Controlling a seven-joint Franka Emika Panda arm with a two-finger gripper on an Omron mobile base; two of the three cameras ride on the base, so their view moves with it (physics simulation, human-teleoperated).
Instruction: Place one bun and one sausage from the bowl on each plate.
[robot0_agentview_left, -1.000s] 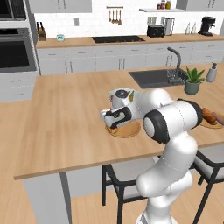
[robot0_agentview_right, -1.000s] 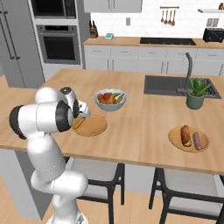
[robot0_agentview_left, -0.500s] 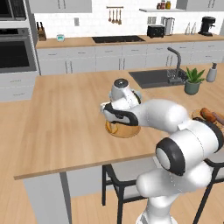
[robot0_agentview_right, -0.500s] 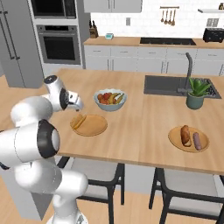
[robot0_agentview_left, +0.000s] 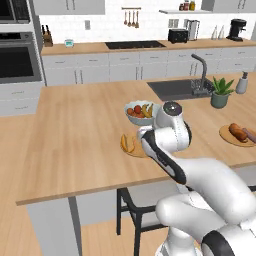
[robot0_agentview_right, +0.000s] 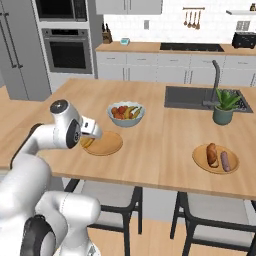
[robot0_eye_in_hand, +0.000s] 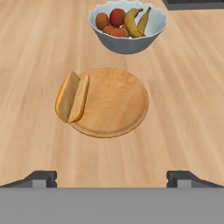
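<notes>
While the hand (robot0_eye_in_hand: 112, 177) is hanging wide and empty over the near plate (robot0_eye_in_hand: 114, 103) bearing one bun (robot0_eye_in_hand: 72, 96), you are needing a sausage fetched next.

Near plate (robot0_agentview_left: 134, 150) half behind arm

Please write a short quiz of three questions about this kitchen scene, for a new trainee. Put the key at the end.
1. True or false: the near plate holds both a bun and a sausage.
2. What lies in the grey bowl? A) fruit B) bread C) cups
3. Fill in: the far plate by the plant carries a bun and a ____.

Key: 1. false, only a bun; 2. A; 3. sausage
</notes>
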